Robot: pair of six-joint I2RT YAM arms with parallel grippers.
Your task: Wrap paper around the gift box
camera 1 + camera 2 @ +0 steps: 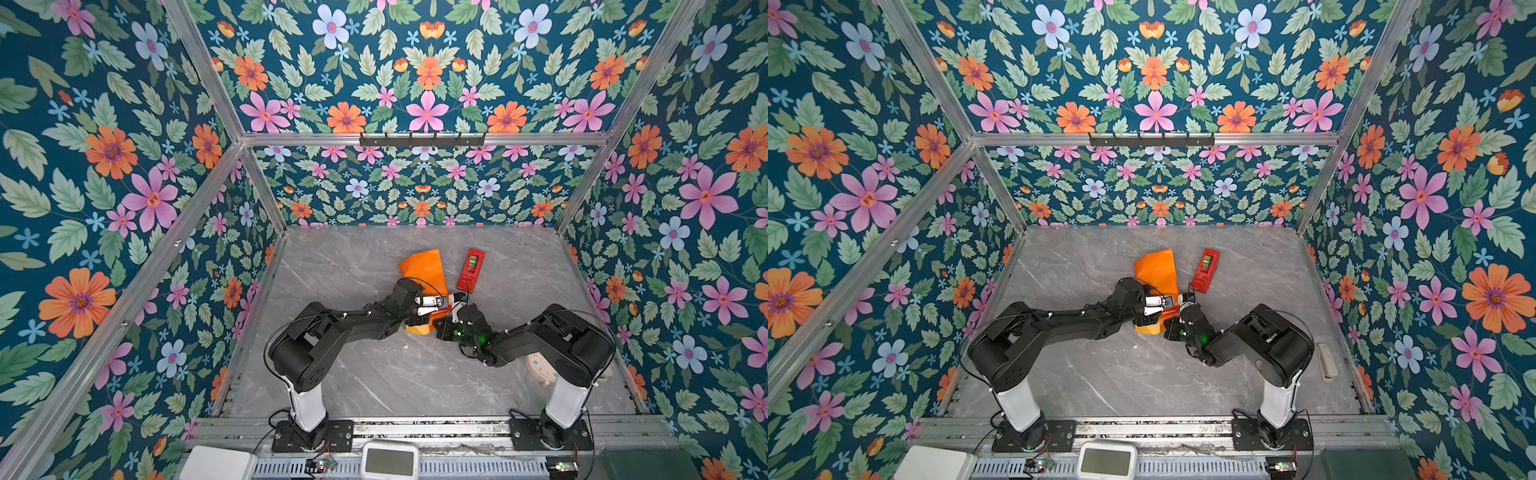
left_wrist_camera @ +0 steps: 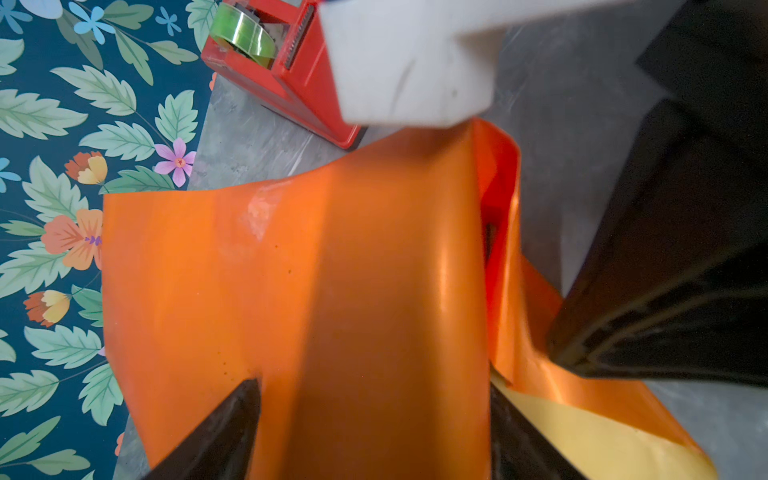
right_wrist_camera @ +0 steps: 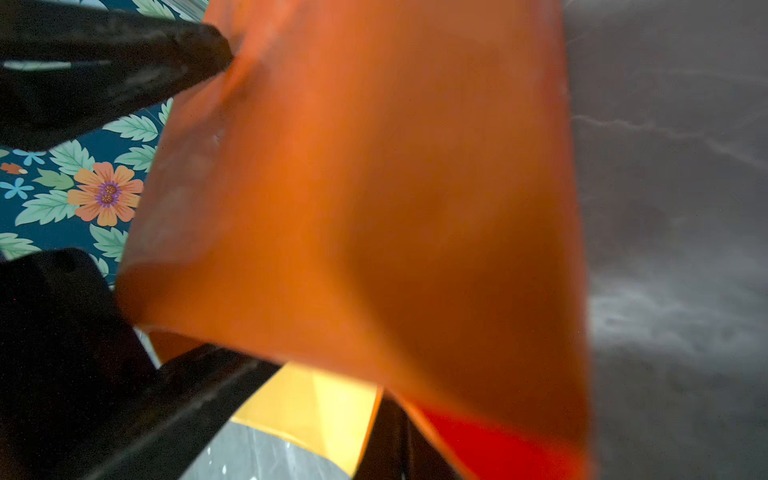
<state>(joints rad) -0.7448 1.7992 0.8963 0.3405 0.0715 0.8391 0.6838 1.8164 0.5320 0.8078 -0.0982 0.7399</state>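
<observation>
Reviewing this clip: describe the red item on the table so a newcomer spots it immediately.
On the grey marble table, find the orange paper near the middle. Just right of it in both top views lies the tape dispenser. It is the only red thing there: a slim rectangle holding a green tape roll.
</observation>
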